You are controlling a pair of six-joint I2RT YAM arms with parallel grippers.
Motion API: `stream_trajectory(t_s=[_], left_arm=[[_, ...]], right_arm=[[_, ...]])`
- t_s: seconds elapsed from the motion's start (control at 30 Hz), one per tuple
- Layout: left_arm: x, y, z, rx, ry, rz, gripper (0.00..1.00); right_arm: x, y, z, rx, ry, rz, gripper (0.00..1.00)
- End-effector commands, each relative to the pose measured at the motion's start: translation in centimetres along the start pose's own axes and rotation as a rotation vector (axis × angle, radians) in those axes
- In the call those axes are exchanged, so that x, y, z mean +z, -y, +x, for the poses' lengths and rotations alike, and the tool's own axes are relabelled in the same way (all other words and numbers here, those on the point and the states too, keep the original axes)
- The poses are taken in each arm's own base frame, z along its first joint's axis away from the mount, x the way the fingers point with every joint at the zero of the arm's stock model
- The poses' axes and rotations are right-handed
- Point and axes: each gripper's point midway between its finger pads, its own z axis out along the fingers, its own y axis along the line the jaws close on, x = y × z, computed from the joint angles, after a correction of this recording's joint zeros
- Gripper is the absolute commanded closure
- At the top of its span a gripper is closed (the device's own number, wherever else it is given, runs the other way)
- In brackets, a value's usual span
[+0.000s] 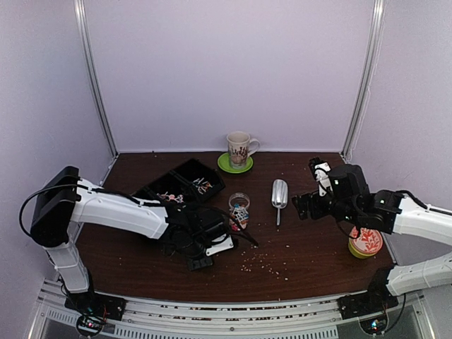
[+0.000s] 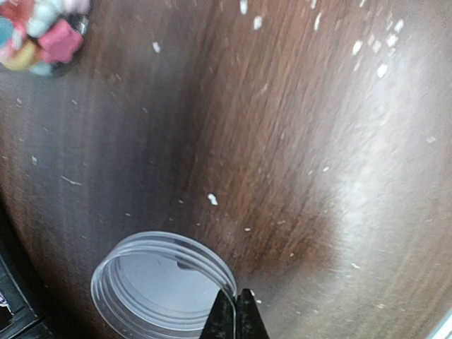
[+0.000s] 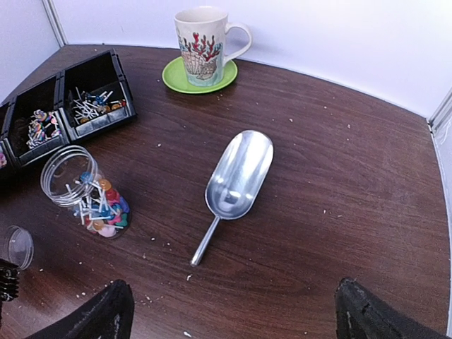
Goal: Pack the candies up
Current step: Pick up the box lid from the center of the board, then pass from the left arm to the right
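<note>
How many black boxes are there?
3, side by side, back left: black plastic box of white sticks, one of wrapped bits, one mostly cut off. More may be hidden.

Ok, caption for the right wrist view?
Metal scoop at centre, open jar of candies beside it, mug on green saucer behind.

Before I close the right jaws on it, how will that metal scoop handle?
The scoop looks like rigid shiny metal, so probably stiff but slippery. Its rounded bowl rests on the table, so it may rock or roll sideways when pushed. The thin handle lies almost flat, likely hard to pinch.
</note>
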Motion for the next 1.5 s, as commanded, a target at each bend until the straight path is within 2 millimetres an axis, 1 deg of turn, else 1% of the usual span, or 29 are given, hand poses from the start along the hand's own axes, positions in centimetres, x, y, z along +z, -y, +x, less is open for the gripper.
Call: stream_trajectory(t_s=[0.0, 0.07, 0.2, 0.27, 0.33, 0.4, 0.5, 0.6, 0.67, 0.77, 0.83, 1.03, 1.1, 1.2, 1.37, 1.47], left_arm=[[-4.3, -1.1, -3.2, -0.065, 0.151, 0.020, 1.00], [-5.5, -1.6, -3.9, -0.100, 0.198, 0.037, 1.00], [-9.1, -2.6, -5.6, -0.173, 0.333, 0.085, 1.00], [-10.8, -2.7, -6.5, -0.189, 0.403, 0.120, 1.00], [-12.6, -2.3, -7.5, -0.185, 0.477, 0.169, 1.00], [-14.4, -2.0, -8.4, -0.179, 0.550, 0.202, 1.00], [-17.2, -2.0, -9.8, -0.177, 0.650, 0.242, 1.00], [-19.6, -2.1, -10.9, -0.182, 0.735, 0.284, 1.00], [-21.1, -2.1, -11.5, -0.186, 0.789, 0.316, 1.00], [-23.2, -1.5, -12.3, -0.176, 0.871, 0.393, 1.00], [-24.4, -1.1, -12.8, -0.167, 0.917, 0.438, 1.00], [-27.4, -0.2, -14.0, -0.131, 1.026, 0.555, 1.00], [-28.3, -0.1, -14.2, -0.125, 1.057, 0.586, 1.00], [-29.3, -0.1, -14.4, -0.125, 1.094, 0.635, 1.00], [-29.9, 0.5, -14.8, -0.113, 1.126, 0.714, 1.00], [-30.4, 0.9, -15.0, -0.100, 1.144, 0.761, 1.00]], right_arm=[[-0.9, -1.3, -1.2, -0.002, 0.079, -0.093, 0.01], [-1.6, -2.0, -1.9, 0.001, 0.129, -0.146, 0.00], [-3.5, -3.8, -3.0, 0.016, 0.252, -0.285, 0.00], [-4.4, -4.7, -3.4, 0.028, 0.308, -0.363, 0.00], [-5.3, -5.8, -3.6, 0.038, 0.350, -0.444, 0.00], [-6.2, -6.7, -4.2, 0.043, 0.400, -0.517, 0.01], [-8.0, -8.2, -4.6, 0.002, 0.503, -0.625, 0.01], [-9.4, -8.7, -4.8, -0.045, 0.603, -0.659, 0.01], [-10.1, -9.5, -4.8, -0.087, 0.633, -0.700, 0.00], [-11.5, -11.3, -5.0, -0.155, 0.693, -0.789, 0.00], [-11.9, -12.3, -4.9, -0.194, 0.706, -0.824, 0.00], [-12.1, -15.8, -4.7, -0.330, 0.717, -0.879, 0.01], [-12.0, -16.5, -4.7, -0.361, 0.725, -0.876, 0.00], [-12.1, -17.4, -5.0, -0.385, 0.745, -0.875, 0.00], [-12.2, -18.5, -5.6, -0.404, 0.769, -0.870, 0.01], [-12.2, -18.7, -6.1, -0.397, 0.788, -0.853, 0.00]])
